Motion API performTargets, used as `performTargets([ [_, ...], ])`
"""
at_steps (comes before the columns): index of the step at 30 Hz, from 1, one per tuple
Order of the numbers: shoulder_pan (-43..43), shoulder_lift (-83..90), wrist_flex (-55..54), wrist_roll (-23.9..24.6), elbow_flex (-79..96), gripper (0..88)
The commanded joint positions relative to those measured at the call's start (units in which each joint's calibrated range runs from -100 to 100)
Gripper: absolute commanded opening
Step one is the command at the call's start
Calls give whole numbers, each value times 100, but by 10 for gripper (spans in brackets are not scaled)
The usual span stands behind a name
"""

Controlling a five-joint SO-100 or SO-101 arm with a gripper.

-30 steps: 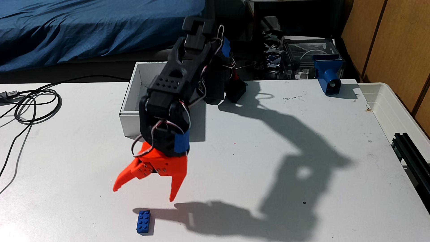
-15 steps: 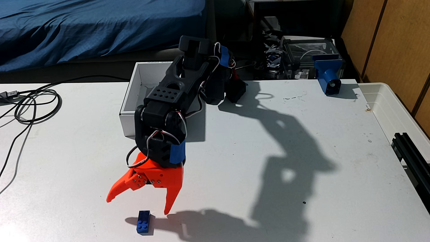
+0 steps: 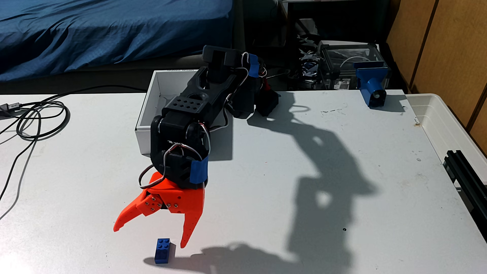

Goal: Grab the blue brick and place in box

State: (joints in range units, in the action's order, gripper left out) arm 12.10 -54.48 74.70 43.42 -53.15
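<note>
The blue brick (image 3: 162,250) lies studs-up on the white table near the front edge in the fixed view, half in the arm's shadow. My orange gripper (image 3: 149,238) hangs just above and behind it, jaws spread wide and holding nothing. One fingertip is close to the brick's right side; the other is farther off to the left. The white box (image 3: 144,123) stands open behind the arm, its middle and right side hidden by the black arm.
A black cable (image 3: 37,118) coils at the table's left. A blue bracket (image 3: 372,87) stands at the far right, beside a white tub (image 3: 445,123). A black rail (image 3: 466,174) lies at the right edge. A blue bed cover fills the back left.
The arm has reached forward and swung slightly left, bringing the open gripper close over the brick. The arm's shadow now falls across the brick. The brick has not moved.
</note>
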Motion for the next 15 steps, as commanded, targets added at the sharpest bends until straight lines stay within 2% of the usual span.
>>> performTargets([
  [1, 1, 6, -47, -4, -239, 466],
  [15, 45, -206, -47, -25, -231, 465],
])
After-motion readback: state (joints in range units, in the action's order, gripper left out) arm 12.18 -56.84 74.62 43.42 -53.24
